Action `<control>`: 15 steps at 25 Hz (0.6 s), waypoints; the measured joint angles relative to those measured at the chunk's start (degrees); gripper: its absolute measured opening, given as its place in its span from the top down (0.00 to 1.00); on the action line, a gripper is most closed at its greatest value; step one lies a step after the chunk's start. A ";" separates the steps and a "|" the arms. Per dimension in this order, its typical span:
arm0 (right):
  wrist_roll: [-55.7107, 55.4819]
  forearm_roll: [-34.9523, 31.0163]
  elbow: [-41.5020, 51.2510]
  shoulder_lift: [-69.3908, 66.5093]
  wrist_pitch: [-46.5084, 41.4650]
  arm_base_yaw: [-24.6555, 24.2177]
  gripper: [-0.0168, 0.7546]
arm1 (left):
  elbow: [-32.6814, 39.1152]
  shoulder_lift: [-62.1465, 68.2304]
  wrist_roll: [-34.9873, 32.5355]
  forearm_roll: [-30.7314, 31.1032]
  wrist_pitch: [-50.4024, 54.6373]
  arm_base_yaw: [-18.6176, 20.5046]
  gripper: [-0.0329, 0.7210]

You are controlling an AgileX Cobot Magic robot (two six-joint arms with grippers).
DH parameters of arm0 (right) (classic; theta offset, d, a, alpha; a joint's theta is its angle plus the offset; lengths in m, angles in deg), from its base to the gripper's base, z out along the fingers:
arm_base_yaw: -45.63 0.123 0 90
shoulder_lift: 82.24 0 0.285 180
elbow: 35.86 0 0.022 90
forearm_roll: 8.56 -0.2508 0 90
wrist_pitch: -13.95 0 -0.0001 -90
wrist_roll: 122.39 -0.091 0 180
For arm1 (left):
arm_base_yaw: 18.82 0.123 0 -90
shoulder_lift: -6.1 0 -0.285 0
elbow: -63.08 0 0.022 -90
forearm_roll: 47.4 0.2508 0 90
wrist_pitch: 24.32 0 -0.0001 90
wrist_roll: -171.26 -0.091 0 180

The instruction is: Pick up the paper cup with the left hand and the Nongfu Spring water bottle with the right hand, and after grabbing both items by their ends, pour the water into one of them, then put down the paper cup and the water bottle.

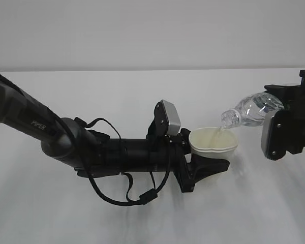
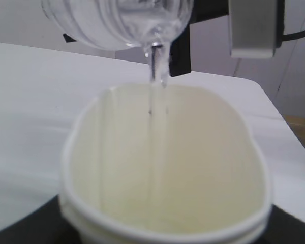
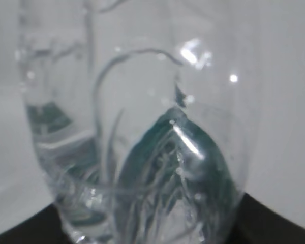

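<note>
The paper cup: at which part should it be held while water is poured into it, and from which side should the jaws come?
Grip the paper cup low on its wall, coming from the left, away from the bottle. The cup is soft, its rim already squeezed oval, and the mouth must stay clear for the stream.

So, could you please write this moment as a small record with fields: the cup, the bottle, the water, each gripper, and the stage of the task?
cup: cream-white tapered paper cup, held above the white table, rim squeezed out of round
bottle: clear ribbed plastic water bottle, tilted, mouth down over the cup
water: thin stream falling into the cup
left gripper: holding the cup
right gripper: holding the bottle's far end
stage: pouring under way; neither item put down yet
</note>
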 joint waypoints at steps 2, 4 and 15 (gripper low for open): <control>0.00 0.00 0.00 0.00 0.00 0.00 0.49 | 0.00 0.00 0.00 0.00 0.00 0.00 0.39; 0.00 0.00 0.00 0.00 0.00 0.00 0.49 | 0.00 0.00 0.00 0.00 0.00 0.00 0.39; 1.27 -0.26 0.00 0.00 -0.02 0.00 0.49 | 0.00 0.00 0.00 0.12 0.00 0.00 0.39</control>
